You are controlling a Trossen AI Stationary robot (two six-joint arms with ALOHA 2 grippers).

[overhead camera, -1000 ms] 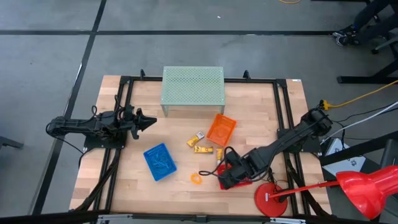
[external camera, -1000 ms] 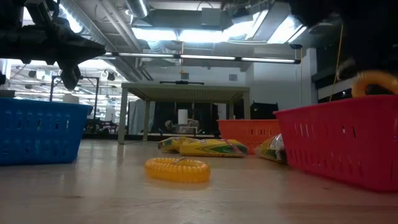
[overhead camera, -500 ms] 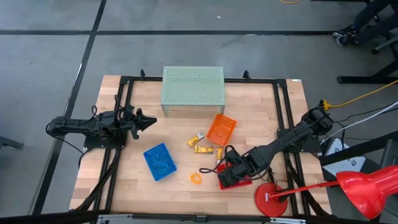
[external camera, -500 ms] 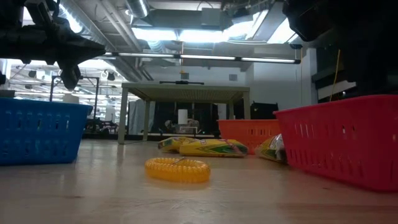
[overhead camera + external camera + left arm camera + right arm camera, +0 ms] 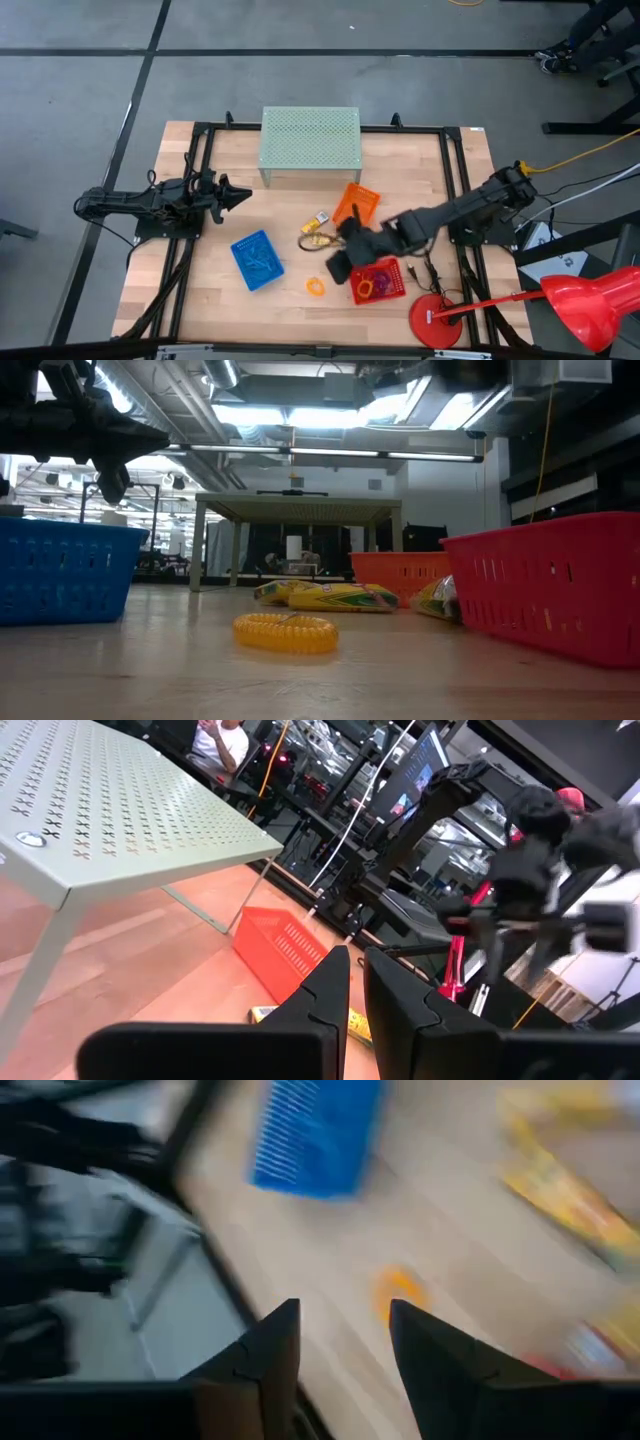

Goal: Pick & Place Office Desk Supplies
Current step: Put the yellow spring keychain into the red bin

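I'm working over a wooden table (image 5: 200, 300) on a grey workshop floor. My right gripper (image 5: 338, 266) hangs low centre in the high view, fingers parted with nothing between them, just left of the red basket (image 5: 380, 281), which has loops in it. The orange loop (image 5: 315, 287) lies beside it; yellow blocky pieces (image 5: 322, 240) sit nearby below the orange basket (image 5: 356, 206). I judge it's between placings; next I'd descend on the loop. My left gripper (image 5: 240, 194) waits mid-left, narrowly parted.
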